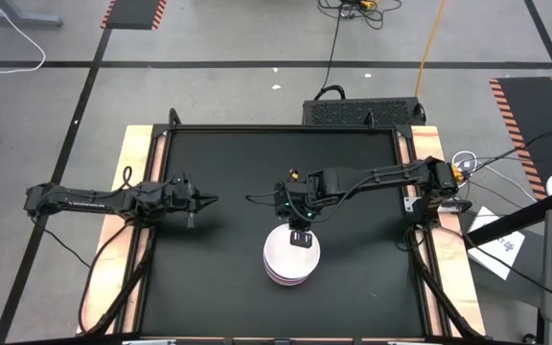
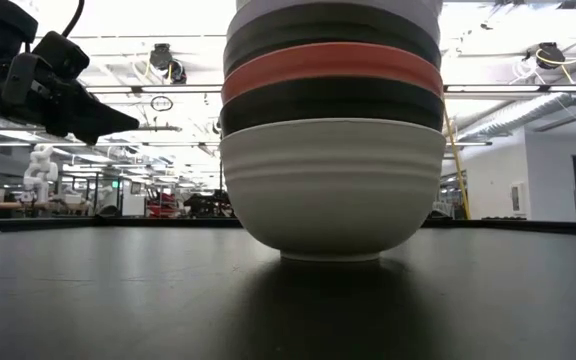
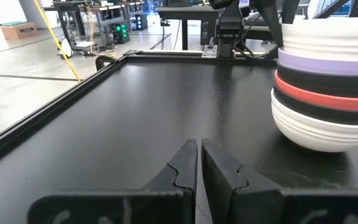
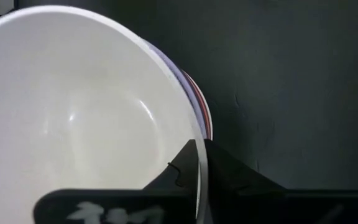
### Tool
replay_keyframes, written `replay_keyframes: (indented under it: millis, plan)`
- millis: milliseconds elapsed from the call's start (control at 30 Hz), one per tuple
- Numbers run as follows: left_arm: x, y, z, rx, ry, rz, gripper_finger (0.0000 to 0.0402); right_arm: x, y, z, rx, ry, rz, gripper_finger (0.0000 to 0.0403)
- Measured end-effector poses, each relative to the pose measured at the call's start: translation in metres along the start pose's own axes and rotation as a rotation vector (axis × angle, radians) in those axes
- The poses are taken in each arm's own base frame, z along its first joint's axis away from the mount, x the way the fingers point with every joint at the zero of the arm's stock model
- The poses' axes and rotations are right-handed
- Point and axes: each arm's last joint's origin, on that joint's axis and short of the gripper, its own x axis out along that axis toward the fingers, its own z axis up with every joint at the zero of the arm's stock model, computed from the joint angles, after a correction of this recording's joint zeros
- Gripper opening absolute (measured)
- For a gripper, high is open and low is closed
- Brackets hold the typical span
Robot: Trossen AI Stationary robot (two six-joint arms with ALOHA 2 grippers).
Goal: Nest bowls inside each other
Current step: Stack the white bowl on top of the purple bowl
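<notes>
From above, the stack [image 1: 291,257] of bowls sits near the front middle of the black surface [image 1: 228,172], and the right tool [image 1: 300,238] is parked over its back rim, looks like it's pinching the top white bowl's edge. The left tool [image 1: 202,201] hangs well off to the left over bare surface, doing nothing. Low view is basically all stack: white bowl [image 2: 332,190] on the bottom touching the surface, then black, red [image 2: 332,66], black again, and more going off the top, all nested snug and level as far as I can tell. Left tool [image 2: 73,95] shows up in the upper corner there, off the surface. Left wrist view shows its fingers [image 3: 182,168] pressed together with nothing between them, and the stack [image 3: 328,81] off to one side with a lavender bowl [image 3: 328,64] under the top white one. Right wrist view is the good one: the fingers [image 4: 229,171] are clamped on the rim of the top white bowl [image 4: 73,118], one inside, one outside. So I'd say this is the last bowl getting seated. Next move should just be letting go of that rim and lifting straight up so the stack doesn't get dragged or tipped.
</notes>
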Motion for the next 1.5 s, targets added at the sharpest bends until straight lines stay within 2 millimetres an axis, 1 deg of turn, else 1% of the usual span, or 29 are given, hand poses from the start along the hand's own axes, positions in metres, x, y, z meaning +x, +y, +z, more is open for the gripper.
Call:
replay_keyframes:
  millis: [267, 467, 667, 767, 833, 933, 1067, 1167, 1233, 1300, 1400, 1500]
  plan:
    - [0.000, 0.000, 0.000, 0.000, 0.001, 0.000, 0.0026, 0.000, 0.001, 0.002, -0.007, -0.018, 0.009, 0.0037]
    - [0.000, 0.000, 0.000, 0.001, 0.005, 0.000, 0.0026, 0.000, 0.000, 0.002, -0.007, -0.018, 0.009, 0.0075]
    - [0.000, 0.000, -0.001, 0.002, 0.005, -0.001, 0.0026, -0.001, -0.006, 0.003, 0.009, -0.022, 0.003, 0.0113]
    - [0.000, 0.000, 0.000, 0.001, 0.005, -0.001, 0.0026, -0.005, -0.010, 0.004, 0.019, -0.029, 0.000, 0.0125]
    - [0.000, 0.000, -0.001, 0.002, 0.006, -0.002, 0.0026, -0.013, -0.011, 0.003, 0.021, -0.047, 0.004, 0.0130]
    - [0.000, 0.000, -0.001, 0.008, 0.008, -0.002, 0.0026, -0.029, -0.011, 0.003, 0.014, -0.103, 0.009, 0.0132]
    - [0.000, 0.000, -0.001, 0.010, 0.013, -0.002, 0.0026, -0.050, -0.006, 0.005, -0.014, -0.215, 0.022, 0.0132]
    - [0.000, 0.000, -0.002, 0.018, 0.019, -0.004, 0.0026, -0.061, -0.004, 0.009, -0.043, -0.320, -0.062, 0.0132]
    - [0.000, 0.000, -0.002, 0.018, 0.021, -0.004, 0.0026, -0.061, -0.002, 0.009, -0.068, -0.351, -0.159, 0.0127]
    - [0.000, 0.000, -0.002, 0.018, 0.021, -0.004, 0.0026, -0.059, -0.002, 0.010, -0.076, -0.356, -0.210, 0.0116]
    - [0.000, 0.000, -0.003, 0.018, 0.030, -0.004, 0.0026, -0.049, -0.002, 0.012, -0.051, -0.364, -0.198, 0.0098]
    - [0.000, 0.000, -0.004, 0.010, 0.038, -0.004, 0.0026, -0.033, -0.002, 0.006, -0.036, -0.354, -0.190, 0.0087]
